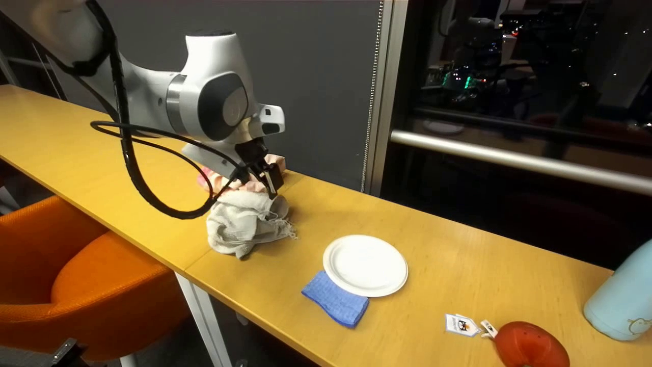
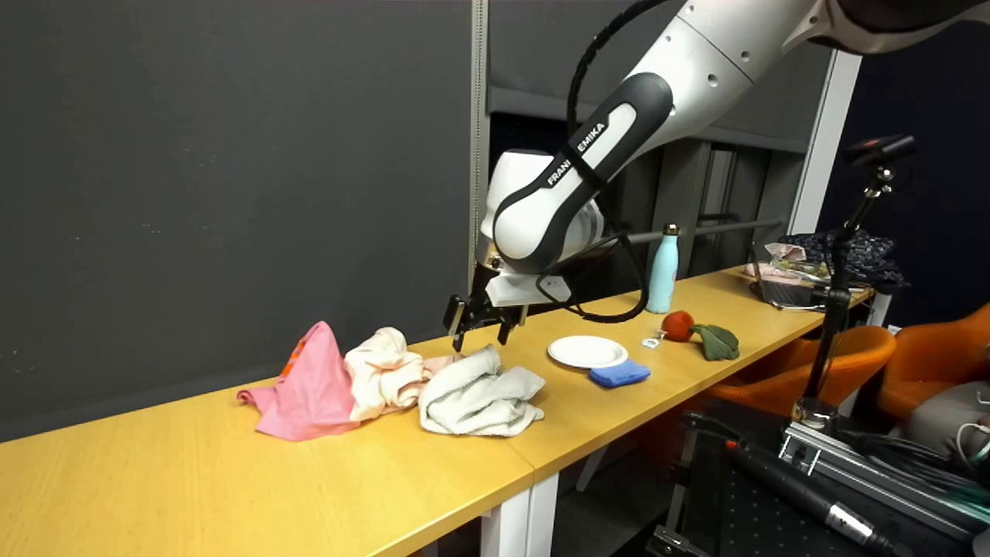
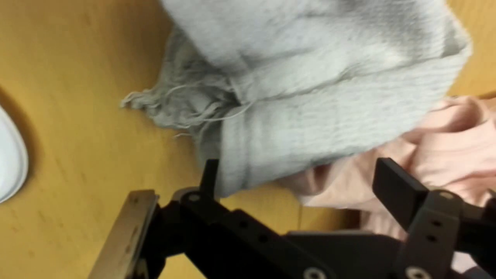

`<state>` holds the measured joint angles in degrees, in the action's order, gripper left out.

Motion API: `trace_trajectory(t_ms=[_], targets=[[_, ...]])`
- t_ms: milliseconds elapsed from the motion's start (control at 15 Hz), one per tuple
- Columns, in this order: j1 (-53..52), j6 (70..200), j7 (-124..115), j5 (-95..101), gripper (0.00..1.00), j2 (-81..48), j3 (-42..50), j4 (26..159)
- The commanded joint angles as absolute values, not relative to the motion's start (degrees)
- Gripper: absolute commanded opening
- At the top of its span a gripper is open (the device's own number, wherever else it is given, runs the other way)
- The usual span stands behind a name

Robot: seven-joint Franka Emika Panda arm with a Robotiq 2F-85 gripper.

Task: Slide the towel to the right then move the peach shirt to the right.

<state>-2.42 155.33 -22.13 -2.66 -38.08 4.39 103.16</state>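
The grey-white towel lies crumpled on the table, in both exterior views (image 1: pixel 235 221) (image 2: pixel 476 402) and across the top of the wrist view (image 3: pixel 317 77). Its fringe hangs loose at one edge. The peach shirt is bunched against the towel (image 1: pixel 249 186) (image 2: pixel 384 373) (image 3: pixel 449 151), and an edge of it runs under or beside the towel; I cannot tell which. My gripper is open and empty (image 1: pixel 270 186) (image 2: pixel 481 334) (image 3: pixel 298 174). It hangs just above the towel's wall-side edge, with one finger by the towel corner and one over the peach shirt.
A pink cloth (image 2: pixel 313 387) lies against the peach shirt. A white plate (image 1: pixel 364 266) partly covers a folded blue cloth (image 1: pixel 337 299). Further along are a red plush toy (image 1: pixel 531 344) and a light blue bottle (image 1: pixel 624 295). The wall (image 2: pixel 232 193) borders the table's back edge.
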Motion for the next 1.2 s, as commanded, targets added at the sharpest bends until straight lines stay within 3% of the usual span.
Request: trace_trajectory(t_ms=[0, 533, 1000, 1067, 1133], targets=[[-1.6, 150.0, -17.8, -5.4, 1.00, -41.0, 0.9, 98.1], [-1.7, 138.2, -18.4, -3.6, 1.00, -41.6, 4.1, 95.7], [-3.6, 139.6, -18.2, -3.4, 0.99, -48.5, 3.5, 90.9], [-3.7, 139.8, -18.1, -3.5, 0.74, -49.0, 3.4, 90.8], [-3.7, 139.6, -18.0, -3.8, 0.74, -48.9, 3.3, 90.9]])
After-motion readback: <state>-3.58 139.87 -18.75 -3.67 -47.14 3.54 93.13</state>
